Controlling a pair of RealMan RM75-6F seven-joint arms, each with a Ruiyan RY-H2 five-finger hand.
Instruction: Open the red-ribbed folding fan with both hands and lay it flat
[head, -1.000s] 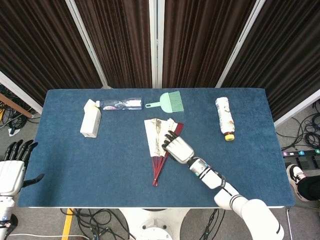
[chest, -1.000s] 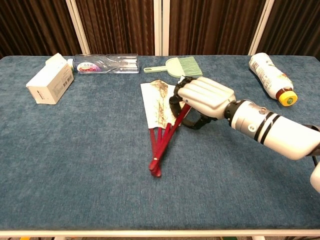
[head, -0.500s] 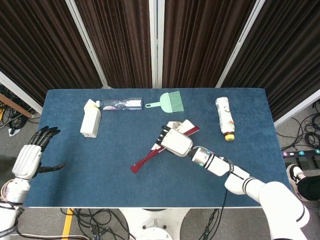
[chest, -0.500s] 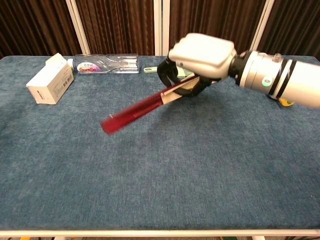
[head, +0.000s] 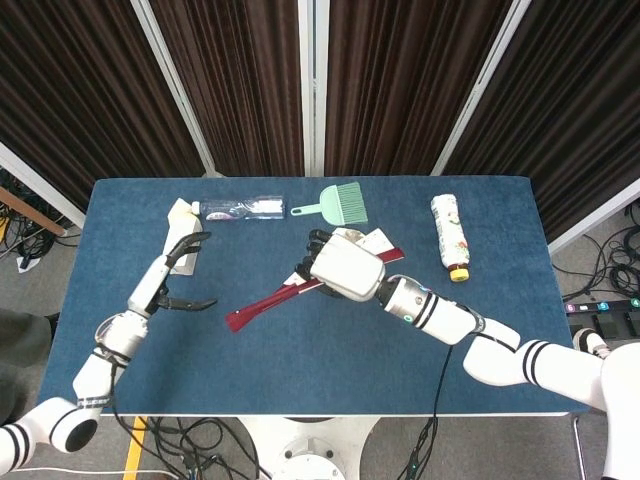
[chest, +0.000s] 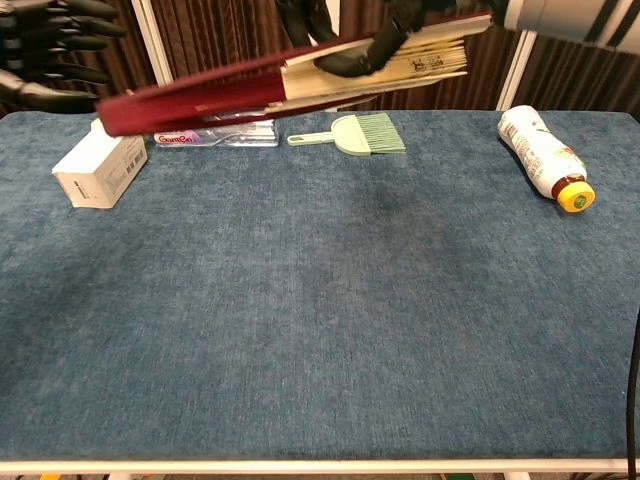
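One folding fan (head: 300, 292), apparently closed, is gripped aloft by the right hand (head: 345, 265); left hand (head: 172, 280) hovers spread, holding nothing.

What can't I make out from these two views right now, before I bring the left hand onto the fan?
- Right hand, chest view: cut off by the top edge; only its dark fingers show above and across the fan.
- Fan, head view: the paper end is mostly covered by the right hand, so how far it is spread is unclear.
- Left hand, chest view: cropped at the top-left corner.
- Clear bottle, chest view: partly behind the fan.
- Labels on the white box: too small.
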